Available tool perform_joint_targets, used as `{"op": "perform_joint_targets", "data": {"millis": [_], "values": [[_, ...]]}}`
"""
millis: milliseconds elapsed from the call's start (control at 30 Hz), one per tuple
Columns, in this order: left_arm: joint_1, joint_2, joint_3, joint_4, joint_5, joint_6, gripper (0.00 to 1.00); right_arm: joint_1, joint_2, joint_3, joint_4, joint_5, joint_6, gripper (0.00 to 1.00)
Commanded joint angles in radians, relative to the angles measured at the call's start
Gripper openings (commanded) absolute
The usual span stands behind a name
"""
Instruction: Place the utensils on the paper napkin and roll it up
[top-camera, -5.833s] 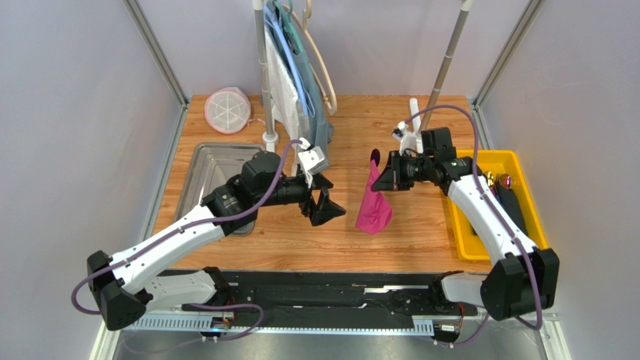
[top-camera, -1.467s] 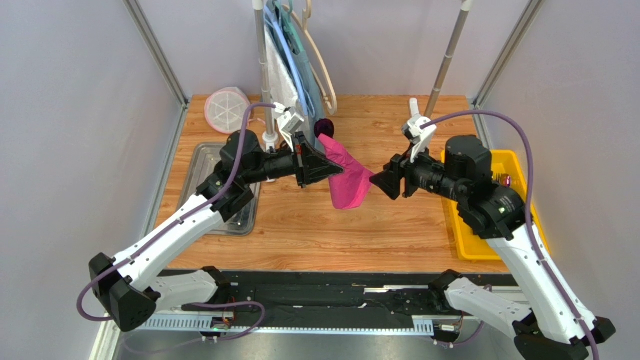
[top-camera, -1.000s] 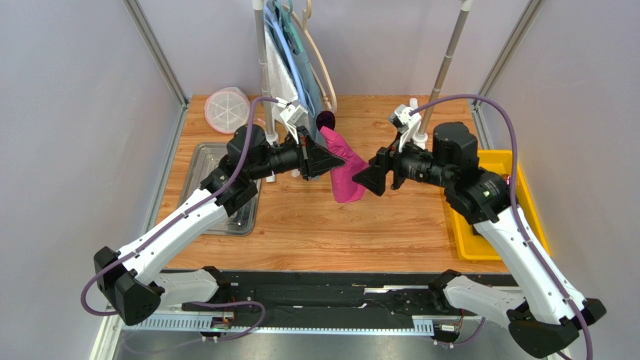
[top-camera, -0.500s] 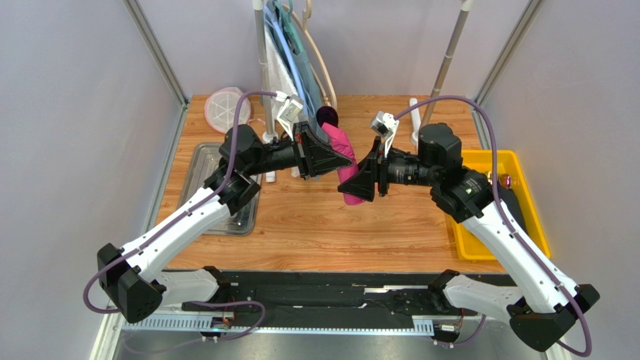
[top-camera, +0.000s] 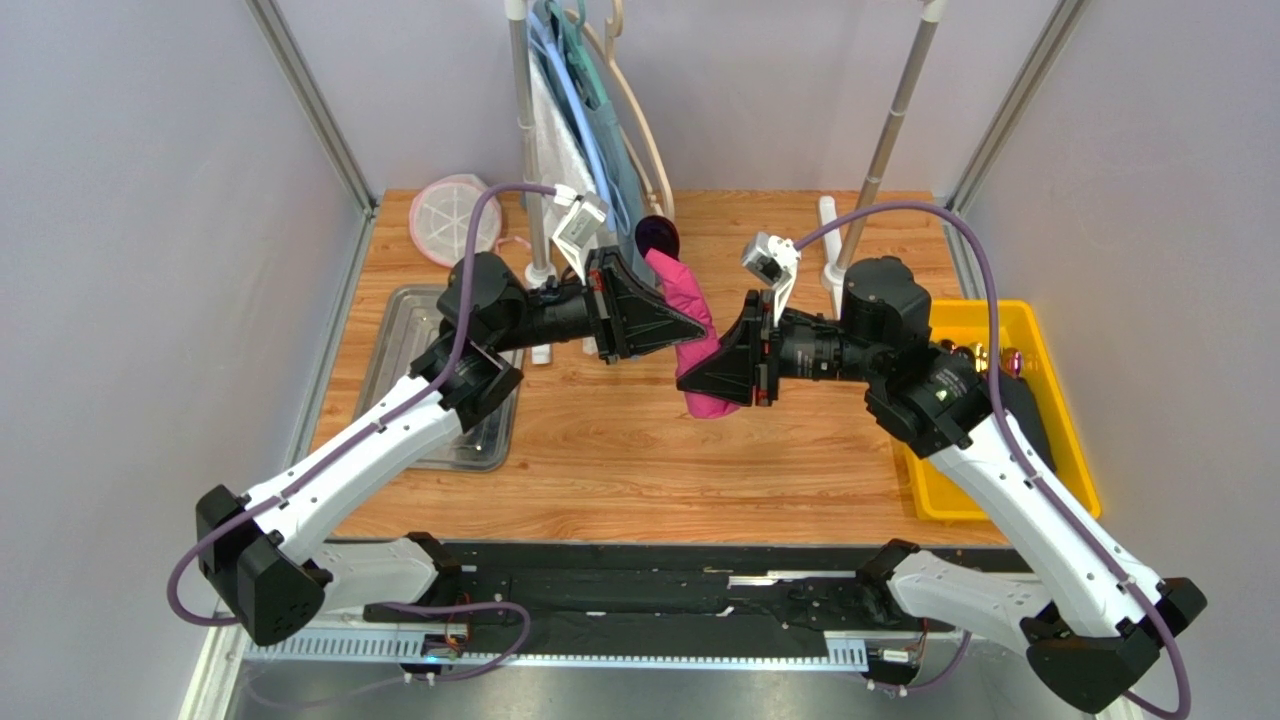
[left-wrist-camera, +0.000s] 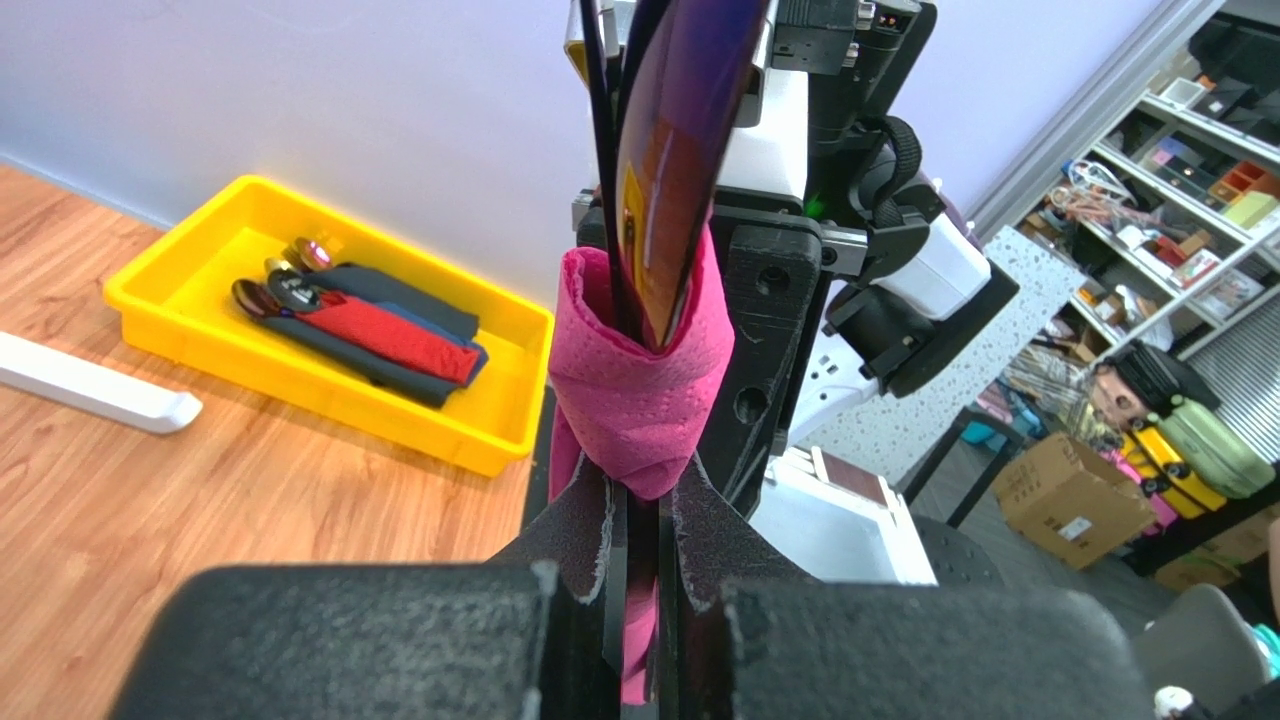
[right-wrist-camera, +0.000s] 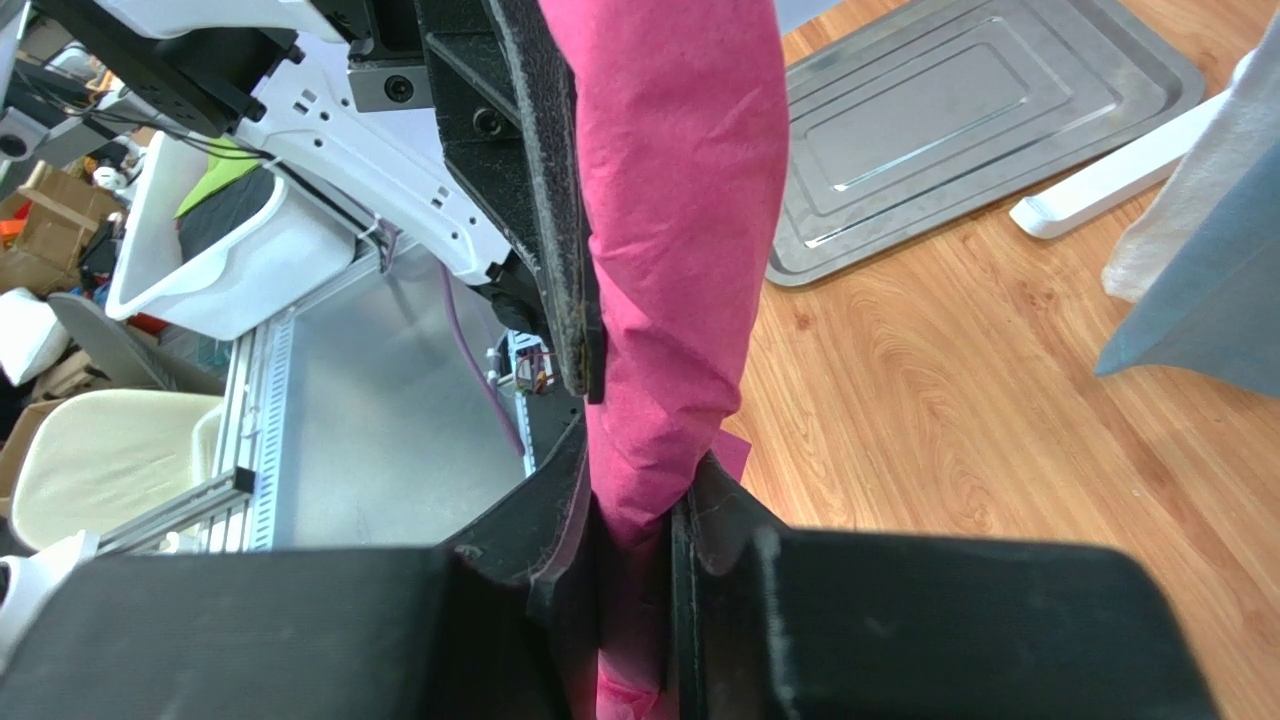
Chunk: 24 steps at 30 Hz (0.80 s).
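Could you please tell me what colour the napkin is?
The napkin is plain magenta-pink, best seen in the right wrist view.

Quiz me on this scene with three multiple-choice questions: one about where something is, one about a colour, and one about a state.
1. Where does the yellow bin sit?
A) back left corner
B) right side of the table
C) front left corner

2. What colour is the paper napkin?
A) magenta-pink
B) green
C) white

3. How is the napkin held?
A) lying flat on the table
B) gripped in the air by the left pincer and right pincer
C) dropped into the bin

Answers:
1 B: the bin stands at the table's right edge.
2 A: the wrap around the dark utensils is pink.
3 B: both pincers are shut on it above the wood.
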<state>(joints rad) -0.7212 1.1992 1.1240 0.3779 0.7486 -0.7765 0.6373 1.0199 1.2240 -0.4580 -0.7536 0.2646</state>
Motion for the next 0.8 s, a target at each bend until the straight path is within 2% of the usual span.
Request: {"op": "perform_joint_targets", "data": {"millis": [0,33,100,133,167,233,300,367,433,533,667,767], "values": [[-0.003,-0.026,0.025,0.049,-0.014,0.029,0.07,-0.002,-0.032,0.023,0.012,0.13,-0.019,0.0],[-0.004,-0.033,0.025,0.006,-0.023,0.04,0.21,-0.004,-0.032,0.029,-0.004,0.204,-0.04,0.0],[-0.003,-0.044,0.028,-0.058,-0.093,0.065,0.39,-0.002,-0.03,0.043,-0.019,0.298,-0.048,0.0],[-0.001,-0.053,0.034,-0.164,-0.13,0.08,0.63,-0.002,-0.03,0.054,-0.028,0.388,-0.056,0.0],[0.0,-0.056,0.052,-0.221,-0.17,0.089,0.68,-0.004,-0.033,0.055,-0.028,0.439,-0.074,0.0],[0.008,-0.061,0.063,-0.34,-0.273,0.101,0.71,0.002,-0.038,0.057,-0.024,0.628,-0.093,0.0],[0.009,-0.07,0.066,-0.373,-0.343,0.103,0.71,0.007,-0.047,0.045,-0.013,0.724,-0.168,0.0],[0.008,-0.072,0.079,-0.441,-0.377,0.089,0.73,0.047,-0.055,-0.001,0.034,0.899,-0.249,0.0],[0.009,-0.069,0.088,-0.467,-0.408,0.091,0.73,0.094,-0.072,-0.046,0.117,1.052,-0.396,0.0],[0.009,-0.064,0.094,-0.474,-0.459,0.071,0.75,0.13,-0.098,-0.147,0.269,1.201,-0.591,0.0],[0.008,-0.059,0.085,-0.424,-0.448,0.036,0.75,0.157,-0.121,-0.241,0.429,1.292,-0.792,0.0],[0.008,-0.059,0.031,-0.275,-0.404,0.01,0.76,0.17,-0.138,-0.276,0.492,1.31,-0.86,0.0]]}}
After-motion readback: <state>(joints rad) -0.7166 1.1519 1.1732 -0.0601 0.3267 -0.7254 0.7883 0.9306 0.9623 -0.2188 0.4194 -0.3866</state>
